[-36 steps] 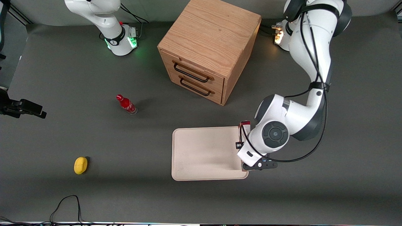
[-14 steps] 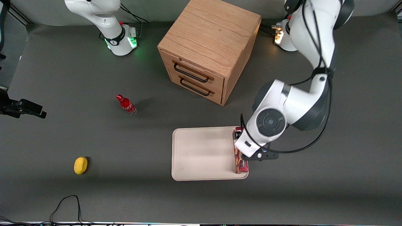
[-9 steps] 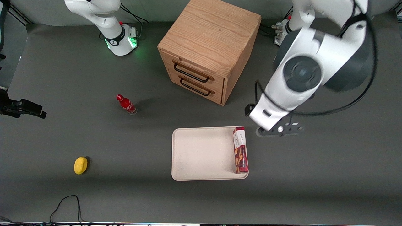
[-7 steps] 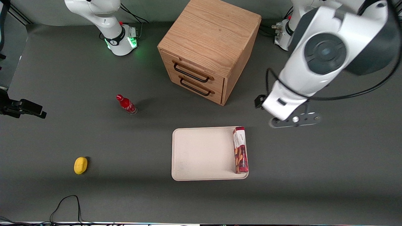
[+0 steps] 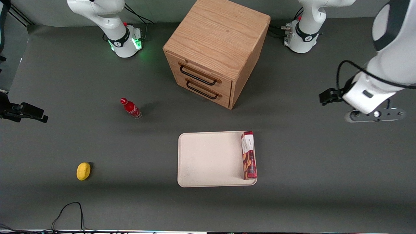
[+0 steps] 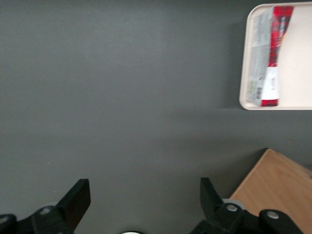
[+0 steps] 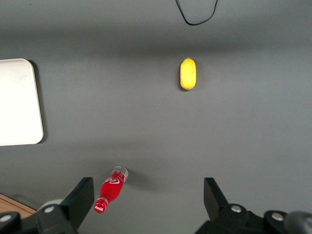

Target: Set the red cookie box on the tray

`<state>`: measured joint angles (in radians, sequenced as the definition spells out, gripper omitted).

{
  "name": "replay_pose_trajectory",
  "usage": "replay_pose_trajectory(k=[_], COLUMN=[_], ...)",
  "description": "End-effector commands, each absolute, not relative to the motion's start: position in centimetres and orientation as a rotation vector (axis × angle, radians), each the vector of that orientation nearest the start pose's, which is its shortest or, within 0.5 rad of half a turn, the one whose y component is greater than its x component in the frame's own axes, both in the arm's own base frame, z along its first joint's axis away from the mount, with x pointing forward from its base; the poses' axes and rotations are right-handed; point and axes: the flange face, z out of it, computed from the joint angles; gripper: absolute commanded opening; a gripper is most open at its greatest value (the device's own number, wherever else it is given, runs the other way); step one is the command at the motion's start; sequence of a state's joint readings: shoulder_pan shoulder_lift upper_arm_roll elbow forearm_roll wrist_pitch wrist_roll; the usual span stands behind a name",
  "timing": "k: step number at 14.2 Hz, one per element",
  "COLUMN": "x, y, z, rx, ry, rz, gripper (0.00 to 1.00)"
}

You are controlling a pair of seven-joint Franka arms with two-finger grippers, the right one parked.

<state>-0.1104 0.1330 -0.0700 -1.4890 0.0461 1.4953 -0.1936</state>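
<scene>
We found the long, slim dark-red cookie box [image 5: 249, 155] with its brown cookie pictures and white label lying flat in the cream-white rectangular tray [image 5: 208, 159], along the tray's short edge at the working arm's end, against or just beside the low rim there. We judged the placement done.

The carton looked light and stiff, a thin cardboard shell that a hard squeeze could dent; its printed faces seemed smooth and perhaps a little slippery. If it had to be taken up again, we would have pinched it across the narrow width near mid-length, so that neither end drooped.

The left arm's gripper [image 6: 145, 202] hung above bare grey table, well apart from the tray toward the working arm's end. Its two black fingers [image 6: 78, 197] stood wide apart with nothing between them.

The wooden two-drawer cabinet [image 5: 216, 52] stood farther from the front camera than the tray. The small red bottle [image 5: 130, 108] and the yellow lemon-shaped thing [image 5: 83, 171] lay toward the parked arm's end. A black cable [image 5: 70, 211] looped near the table's front edge. Nothing crowded the box; only the rim beside it would hamper a finger on that flank.
</scene>
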Motion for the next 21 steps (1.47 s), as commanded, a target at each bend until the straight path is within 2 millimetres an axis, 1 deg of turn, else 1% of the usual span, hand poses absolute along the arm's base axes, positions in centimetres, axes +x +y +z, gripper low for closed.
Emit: replay_pose_trajectory(k=[1, 2, 4, 5, 6, 9, 11, 13, 17, 21], x=[55.0, 54.7, 54.9, 55.1, 55.2, 56.0, 56.7, 57.0, 56.5, 56.4], y=[-6.3, -4.6, -2.8, -2.5, -1.9, -1.8, -1.9, -1.8, -0.9, -1.0], z=[56.8, 56.5, 56.5, 56.6, 56.7, 57.3, 57.9, 58.1, 58.1, 58.5], rx=[-3.079, -3.082, -3.088, -3.091, -3.092, -3.095, -3.096, -3.097, -3.15, -3.147], ry=[0.067, 0.061, 0.055, 0.05, 0.034, 0.008, 0.002, -0.024, -0.006, -0.003], rz=[0.145, 0.127, 0.108, 0.092, 0.078, 0.033, 0.035, 0.027, 0.07, 0.063], gripper=[1.0, 1.0, 1.0, 1.0, 1.0, 1.0, 1.0, 1.0, 1.0, 1.0])
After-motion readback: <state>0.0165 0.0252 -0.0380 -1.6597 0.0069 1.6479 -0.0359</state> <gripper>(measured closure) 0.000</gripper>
